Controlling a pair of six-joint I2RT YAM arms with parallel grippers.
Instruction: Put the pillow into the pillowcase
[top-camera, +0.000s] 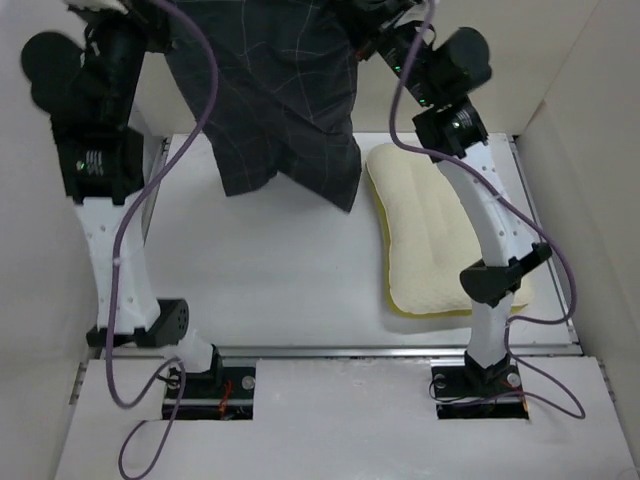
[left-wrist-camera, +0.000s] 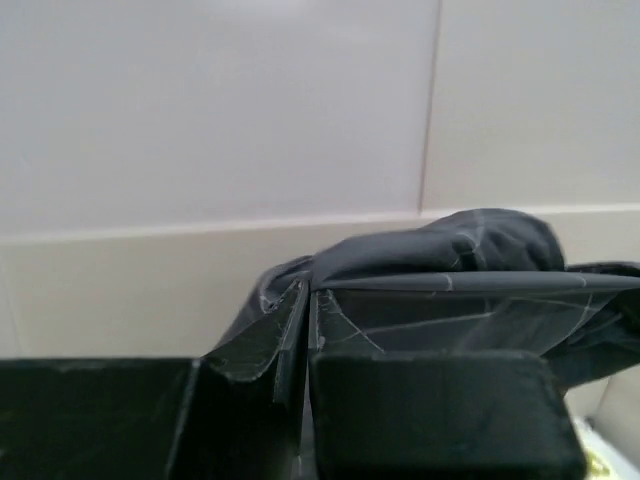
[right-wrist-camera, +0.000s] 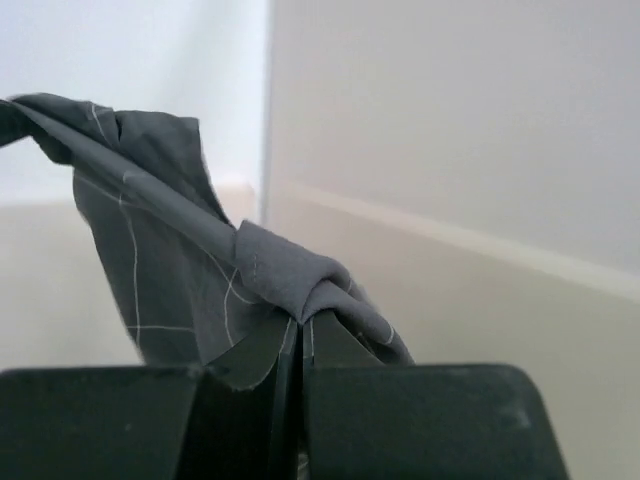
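The dark grey checked pillowcase (top-camera: 280, 90) hangs in the air at the back of the table, held up between both arms. My left gripper (left-wrist-camera: 306, 300) is shut on one edge of the pillowcase (left-wrist-camera: 450, 270). My right gripper (right-wrist-camera: 304, 325) is shut on a bunched edge of the pillowcase (right-wrist-camera: 160, 240). In the top view both grippers are at the top edge, mostly out of frame. The cream-yellow pillow (top-camera: 430, 235) lies flat on the table at the right, below and right of the hanging case, partly behind my right arm.
White walls (top-camera: 590, 130) enclose the table on the left, right and back. The right arm's link (top-camera: 480, 210) crosses over the pillow. Purple cables (top-camera: 200, 110) hang along both arms.
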